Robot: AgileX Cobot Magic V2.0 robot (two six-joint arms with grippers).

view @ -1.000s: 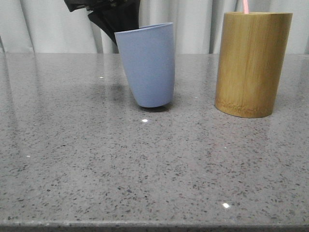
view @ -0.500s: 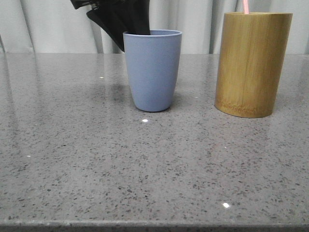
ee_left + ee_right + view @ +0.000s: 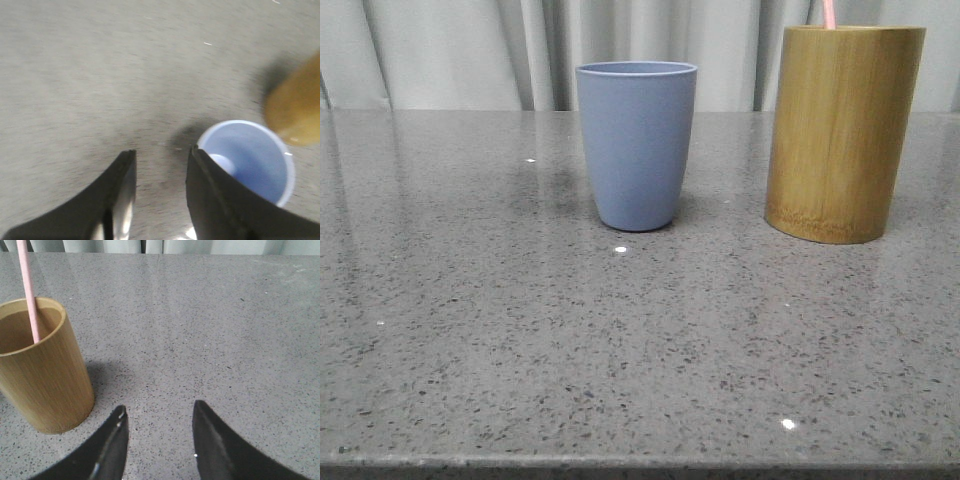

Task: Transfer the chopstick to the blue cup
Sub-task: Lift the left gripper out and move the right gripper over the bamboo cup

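Note:
The blue cup (image 3: 637, 145) stands upright on the grey table, left of the tan bamboo holder (image 3: 842, 130). A pale pink chopstick (image 3: 829, 13) sticks up out of the holder; it also shows in the right wrist view (image 3: 28, 290), leaning inside the holder (image 3: 42, 370). My left gripper (image 3: 162, 156) is open and empty, above the table beside the cup (image 3: 252, 160), whose inside is empty. My right gripper (image 3: 159, 412) is open and empty over bare table beside the holder. Neither gripper shows in the front view.
A pale curtain (image 3: 450, 50) hangs behind the table. The table's front edge (image 3: 640, 465) runs along the bottom of the front view. The holder shows blurred in the left wrist view (image 3: 297, 107) beside the cup.
The cup was tilted and held by the left gripper a second ago; it now stands upright, let go. The left gripper has risen out of the front view.

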